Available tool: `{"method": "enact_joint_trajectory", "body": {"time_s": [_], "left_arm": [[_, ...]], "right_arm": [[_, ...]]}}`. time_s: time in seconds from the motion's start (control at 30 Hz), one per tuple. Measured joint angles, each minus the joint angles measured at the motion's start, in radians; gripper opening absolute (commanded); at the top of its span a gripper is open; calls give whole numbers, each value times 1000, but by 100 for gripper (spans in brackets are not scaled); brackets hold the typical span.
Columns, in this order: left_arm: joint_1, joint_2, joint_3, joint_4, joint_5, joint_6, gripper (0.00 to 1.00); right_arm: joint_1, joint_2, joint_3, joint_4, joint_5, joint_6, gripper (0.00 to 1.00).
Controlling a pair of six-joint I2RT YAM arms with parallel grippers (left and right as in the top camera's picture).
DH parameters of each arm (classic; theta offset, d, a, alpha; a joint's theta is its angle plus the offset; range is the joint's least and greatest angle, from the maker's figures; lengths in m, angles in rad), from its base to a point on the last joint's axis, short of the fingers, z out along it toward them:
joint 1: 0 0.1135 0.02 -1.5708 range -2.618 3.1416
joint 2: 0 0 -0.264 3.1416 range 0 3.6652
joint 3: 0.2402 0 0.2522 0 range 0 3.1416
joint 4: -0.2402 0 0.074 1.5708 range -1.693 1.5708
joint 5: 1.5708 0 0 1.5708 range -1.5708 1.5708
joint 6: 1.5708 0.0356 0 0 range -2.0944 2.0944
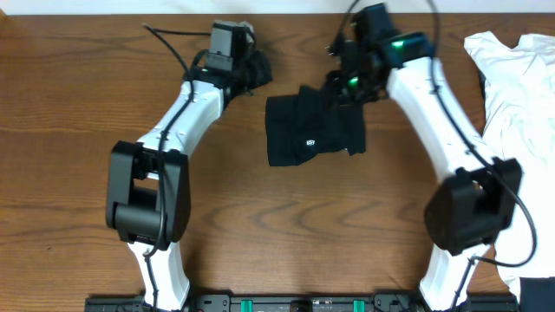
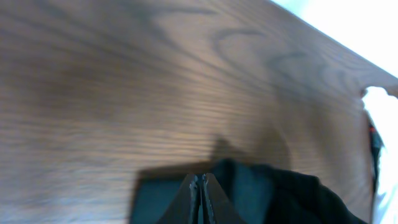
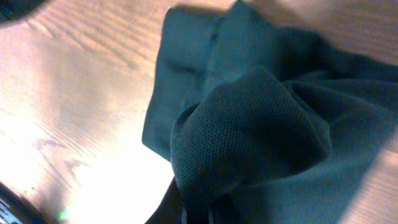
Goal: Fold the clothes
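Note:
A black mesh garment (image 1: 308, 134) lies crumpled in the middle of the wooden table. My right gripper (image 1: 340, 89) is at the garment's far right corner, shut on a raised fold. In the right wrist view the black garment (image 3: 261, 106) drapes over the jaws (image 3: 198, 214) and hides the fingertips. My left gripper (image 1: 258, 69) is just beyond the garment's far left corner. In the left wrist view its fingers (image 2: 202, 186) are pressed together with nothing visible between them, and the black garment (image 2: 292, 193) lies beyond them.
A pile of white clothes (image 1: 512, 87) lies at the right edge of the table, partly under the right arm. Bare wood table (image 1: 69, 130) stretches to the left and in front of the garment.

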Motion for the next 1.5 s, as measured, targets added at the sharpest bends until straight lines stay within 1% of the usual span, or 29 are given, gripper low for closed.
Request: {"method": "enact_joint_trajectory", "body": {"time_s": [0.2,0.23,0.27,0.33,0.37,0.4,0.47,0.5,0.57,0.6,0.63,0.7,0.77,0.83,0.87,0.9,0.97,1.03,1.07,1.1,1.13,1.27,1.4,1.5], "left_arm": [[61,0,0,-91,0,25,7],[68,0,0,-104,0,34,7],[75,0,0,-118,0,44,7],[83,0,0,-135,0,60,6],[85,0,0,-143,-1,69,7],[86,0,0,-150,-1,77,9],[86,0,0,-169,-1,99,17],[86,0,0,-176,0,104,25],[85,0,0,-192,0,123,33],[85,0,0,-198,0,127,36],[85,0,0,-205,0,128,36],[85,0,0,-224,0,130,36],[85,0,0,-243,0,131,36],[85,-2,0,-270,0,133,35],[83,-7,0,-284,3,134,31],[83,-9,0,-288,4,136,29],[77,-32,0,-296,13,144,25],[65,-66,0,-303,23,148,19],[55,-85,0,-306,26,150,19],[43,-104,0,-307,27,152,15],[32,-117,0,-309,30,151,15],[-30,-137,0,-314,41,176,15],[-78,-122,0,-313,46,190,15],[-92,-105,0,-306,48,198,15]], "right_arm": [[93,121,0,55,4,0,1],[105,140,0,68,6,0,3],[121,166,0,90,7,0,11],[140,197,0,120,8,0,20],[151,212,0,138,6,-3,25],[159,220,0,153,6,-2,33],[174,225,0,188,0,-8,49],[178,225,2,200,-3,-8,55],[180,223,13,211,-8,-32,67],[179,220,17,211,-9,-38,72],[175,216,21,211,-9,-48,73],[162,192,23,208,-8,-66,73],[136,149,23,188,-8,-80,70],[103,101,28,159,-8,-89,62],[72,62,35,132,-5,-90,53],[59,47,38,126,-4,-97,48],[10,11,53,96,0,-106,26],[-43,-8,60,68,1,-103,8],[-62,-8,60,61,3,-110,4],[-80,-6,58,56,5,-113,3],[-94,-3,53,54,8,-114,1],[-137,9,10,68,12,-136,1],[-151,19,-45,133,14,-153,1],[-154,21,-101,213,8,-160,1]]}}
